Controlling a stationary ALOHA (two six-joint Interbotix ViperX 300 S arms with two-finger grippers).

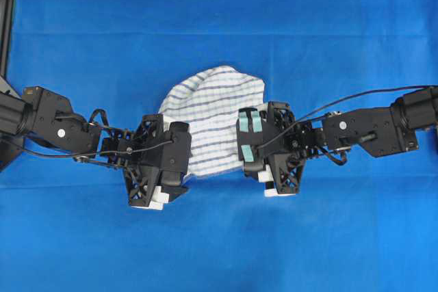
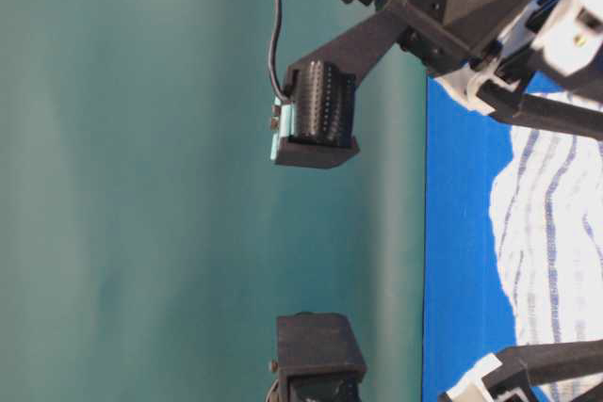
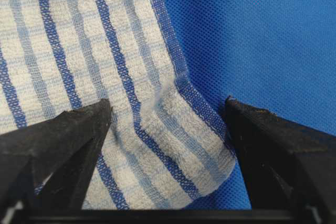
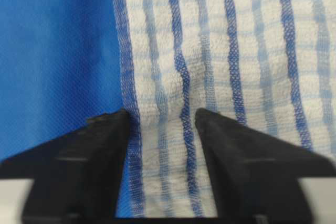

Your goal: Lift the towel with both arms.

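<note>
The towel [image 1: 212, 114], white with dark and pale blue stripes, lies rumpled on the blue table cloth [image 1: 219, 18]. My left gripper [image 1: 181, 158] points down at its left edge. In the left wrist view the gripper [image 3: 168, 103] is open wide, with a towel corner [image 3: 173, 150] between the fingers. My right gripper [image 1: 253, 148] points down at the towel's right edge. In the right wrist view the gripper [image 4: 162, 113] has its jaws narrowed but apart, with the striped hem [image 4: 163, 145] lying slightly puckered between them. The towel also shows in the table-level view [image 2: 556, 261].
The blue table cloth covers the whole surface around the towel. Both arms reach in from the left [image 1: 48, 124] and right [image 1: 383, 128] sides. A dark frame edge [image 1: 7, 25] runs along the far left. A cable [image 1: 356, 97] loops above the right arm.
</note>
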